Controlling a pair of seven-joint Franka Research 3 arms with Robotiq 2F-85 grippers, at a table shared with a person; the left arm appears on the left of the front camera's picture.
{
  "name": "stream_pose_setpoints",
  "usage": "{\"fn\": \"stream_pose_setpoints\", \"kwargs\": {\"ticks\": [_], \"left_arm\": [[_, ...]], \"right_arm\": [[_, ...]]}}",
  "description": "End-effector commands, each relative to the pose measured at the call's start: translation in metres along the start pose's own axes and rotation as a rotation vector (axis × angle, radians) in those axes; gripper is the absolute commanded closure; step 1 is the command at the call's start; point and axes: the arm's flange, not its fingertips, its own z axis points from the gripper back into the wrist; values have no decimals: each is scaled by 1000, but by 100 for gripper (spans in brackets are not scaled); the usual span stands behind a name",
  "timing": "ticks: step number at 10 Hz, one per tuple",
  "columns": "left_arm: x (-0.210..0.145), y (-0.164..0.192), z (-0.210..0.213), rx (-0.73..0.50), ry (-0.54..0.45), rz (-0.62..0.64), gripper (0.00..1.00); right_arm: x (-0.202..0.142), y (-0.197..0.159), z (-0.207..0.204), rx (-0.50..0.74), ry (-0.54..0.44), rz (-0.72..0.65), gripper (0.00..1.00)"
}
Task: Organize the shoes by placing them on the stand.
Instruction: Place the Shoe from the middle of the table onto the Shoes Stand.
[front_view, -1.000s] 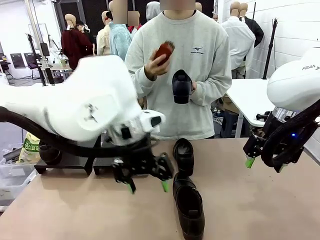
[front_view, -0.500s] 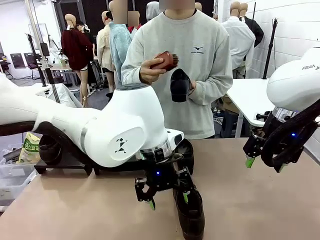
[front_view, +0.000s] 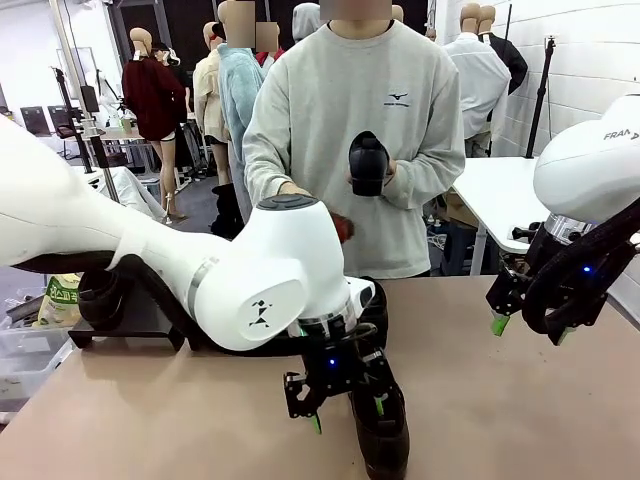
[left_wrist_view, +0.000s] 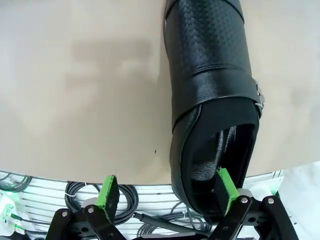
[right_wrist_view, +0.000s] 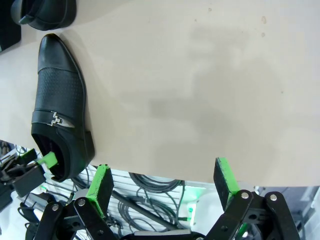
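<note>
A black shoe with a small buckle lies near the table's front edge, also clear in the left wrist view and the right wrist view. My left gripper is open over its heel. One green pad is inside the shoe's opening and the other is outside, over the table. A second shoe lies behind it, mostly hidden by my left arm. The person holds a third shoe at chest height. My right gripper hangs open above the table's right side, holding nothing.
The black stand is at the table's left rear, with a dark shoe-like shape on it. The person's other hand holds a reddish brush, half hidden behind my left arm. A white table stands behind on the right.
My left arm swung from the stand side to the right and down onto the near shoe's heel. The person lowered the brush hand. The right arm has not moved.
</note>
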Motion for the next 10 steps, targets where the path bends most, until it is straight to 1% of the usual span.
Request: {"fn": "stream_pose_setpoints", "kwargs": {"ticks": [1,2,3,6,8,9,10], "left_arm": [[2,-14,-15,24,-21,-20,0],[2,-12,-21,37,-17,-23,0],[3,-11,-23,36,-36,-43,0],[-1,-12,-24,35,-67,-93,52],[0,-14,-27,16,-62,-120,88],[0,-15,-25,10,-67,-128,100],[2,-15,-26,11,-60,-130,100]], "right_arm": [[0,0,-1,-1,1,4,0],[0,0,-1,-1,1,4,0],[0,0,-1,-1,1,4,0],[0,0,-1,-1,1,4,0],[0,0,-1,-1,1,4,0],[0,0,-1,-1,1,4,0],[0,0,-1,-1,1,4,0]]}}
